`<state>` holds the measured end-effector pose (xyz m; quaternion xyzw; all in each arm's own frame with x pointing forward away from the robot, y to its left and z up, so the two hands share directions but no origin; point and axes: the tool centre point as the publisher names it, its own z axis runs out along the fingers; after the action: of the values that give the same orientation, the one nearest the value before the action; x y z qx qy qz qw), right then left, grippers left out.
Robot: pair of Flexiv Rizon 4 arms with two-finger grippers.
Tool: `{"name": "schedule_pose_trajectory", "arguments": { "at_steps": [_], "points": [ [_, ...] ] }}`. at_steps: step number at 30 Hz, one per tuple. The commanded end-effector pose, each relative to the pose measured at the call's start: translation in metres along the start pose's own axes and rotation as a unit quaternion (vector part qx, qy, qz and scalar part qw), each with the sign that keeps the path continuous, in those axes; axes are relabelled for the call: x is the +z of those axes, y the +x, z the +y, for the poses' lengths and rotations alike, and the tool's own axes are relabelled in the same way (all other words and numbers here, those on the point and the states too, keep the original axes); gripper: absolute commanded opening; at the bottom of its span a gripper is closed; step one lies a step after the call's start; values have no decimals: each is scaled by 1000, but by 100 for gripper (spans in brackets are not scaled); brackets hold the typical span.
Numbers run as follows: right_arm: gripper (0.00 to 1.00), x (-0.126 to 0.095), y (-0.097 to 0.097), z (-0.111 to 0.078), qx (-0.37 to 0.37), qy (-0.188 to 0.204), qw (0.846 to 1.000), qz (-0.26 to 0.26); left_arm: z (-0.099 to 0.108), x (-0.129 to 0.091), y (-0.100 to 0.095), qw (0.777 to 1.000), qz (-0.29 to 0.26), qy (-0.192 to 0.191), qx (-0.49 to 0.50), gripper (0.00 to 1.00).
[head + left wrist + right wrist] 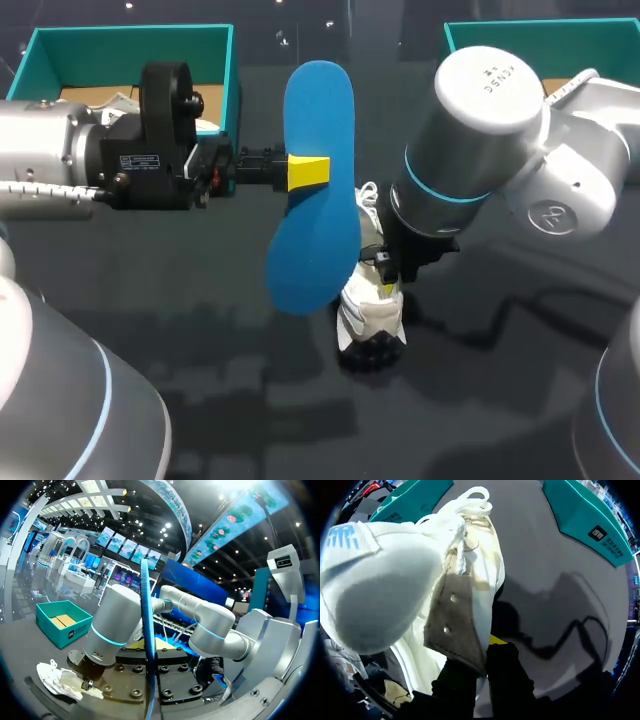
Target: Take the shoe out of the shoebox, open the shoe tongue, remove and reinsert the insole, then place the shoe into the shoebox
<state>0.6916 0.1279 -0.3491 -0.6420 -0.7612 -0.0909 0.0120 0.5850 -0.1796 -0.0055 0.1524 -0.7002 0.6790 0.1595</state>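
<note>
1. The left gripper (306, 172) was clenched on the blue insole (318, 110). One yellow tip pressed flat against its near face around mid-length. The insole stood out to both sides of the fingers, clear of the table (480, 400).
2. In the left wrist view the insole (146, 595) showed edge-on, a thin blue strip rising straight out from between the left gripper's (151, 647) two fingers.
3. The right gripper (389, 284) was grasping the white shoe (368, 322) by its side wall. The shoe sat just under the fingers, close beside the insole's lower end. I could not tell whether its sole touched the table.
4. In the right wrist view the shoe (487, 580) filled the space ahead of the right gripper (479, 655). Its grey-brown wall was caught between the two black fingers, with a yellow tip on the outer side. The padded tongue (375, 590) bulged ahead and to one side.
5. The first shoebox (130, 55), teal, lay beside the left arm, behind its gripper. The second shoebox (600, 40) lay beyond the right arm. Both were well apart from the shoe.
</note>
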Motion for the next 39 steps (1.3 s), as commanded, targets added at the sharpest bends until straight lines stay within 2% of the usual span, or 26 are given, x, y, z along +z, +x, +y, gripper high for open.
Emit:
{"name": "schedule_pose_trajectory", "arguments": {
  "at_steps": [1,20,30,31,32,34,35,36,37,39],
  "points": [
    [0,13,-4,-1,7,-3,1000,10,0,2,-1,1000,1,0,0,0],
    [0,48,-13,6,29,17,999,31,0,2,-1,1000,1,0,0,0],
    [0,56,-12,7,28,24,999,37,0,2,-1,1000,1,0,0,0],
    [3,56,-12,6,28,24,999,37,0,2,-1,1000,1,0,0,0],
    [22,56,-12,6,28,24,999,38,0,2,-1,1000,1,0,0,0],
    [45,56,-11,6,27,24,999,39,0,2,-1,1000,1,0,0,0],
    [62,55,-10,6,27,24,999,39,0,2,-1,1000,1,0,0,0],
    [86,54,-10,5,27,23,999,39,0,2,-1,1000,1,0,0,0],
    [100,53,-9,5,26,20,999,40,0,2,-1,1000,1,0,0,0],
    [100,47,-8,4,20,11,999,46,0,2,-1,1000,1,0,0,0]
  ]
}}
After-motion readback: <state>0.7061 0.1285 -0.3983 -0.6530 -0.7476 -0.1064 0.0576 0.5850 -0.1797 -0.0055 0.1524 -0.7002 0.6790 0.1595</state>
